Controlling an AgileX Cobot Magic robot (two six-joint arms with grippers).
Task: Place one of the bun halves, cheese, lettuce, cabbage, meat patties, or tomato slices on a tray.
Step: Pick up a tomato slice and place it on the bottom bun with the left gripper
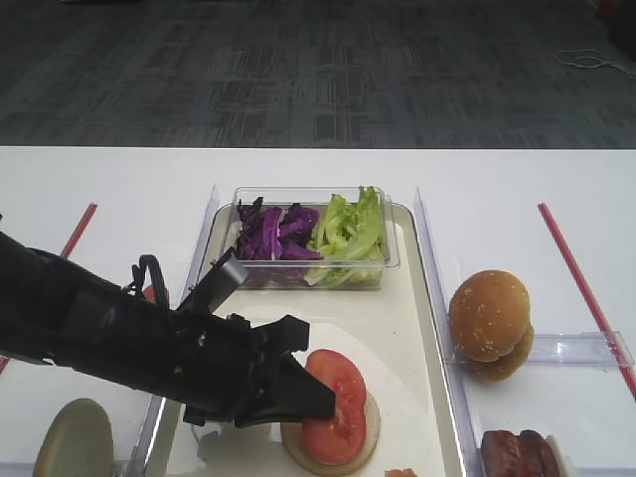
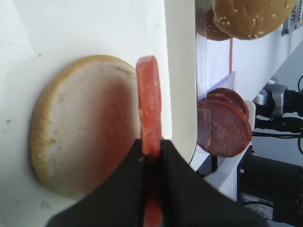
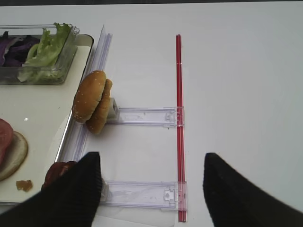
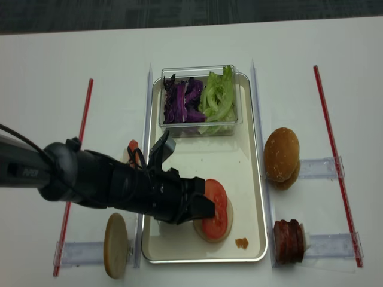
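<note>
On the near half of the tray (image 4: 254, 179), the left gripper (image 4: 200, 207) is clamped on a tomato slice (image 4: 215, 209), its fingertips (image 2: 168, 163) pinching the slice's near-left edge while the rest of the slice lies tilted over a flat bun half (image 4: 210, 230) with its pale cut face up. The left wrist view shows the slice edge-on between the two dark fingers, standing above the bun's cream face; whether it touches the bun I cannot tell. A small orange-brown crumb (image 4: 242, 243) lies on the tray just right of that bun. At the far end of the tray sits a clear plastic box (image 4: 200, 122) holding the purple cabbage (image 4: 182, 98) on the left and the lettuce (image 4: 218, 95) on the right. To the right of the tray, off it, two sesame buns (image 4: 282, 156) stand on edge against a clear holder (image 4: 320, 167), and nearer, a row of meat patties (image 4: 288, 241) stands in a second holder (image 4: 329, 245). To the left of the tray, near the front, another bun half (image 4: 116, 245) stands on edge. Red strips (image 4: 335, 161) run along the white table (image 4: 60, 72) on both sides. The right gripper (image 3: 151, 189) hovers spread wide, holding nothing, over the table right of the tray.
</note>
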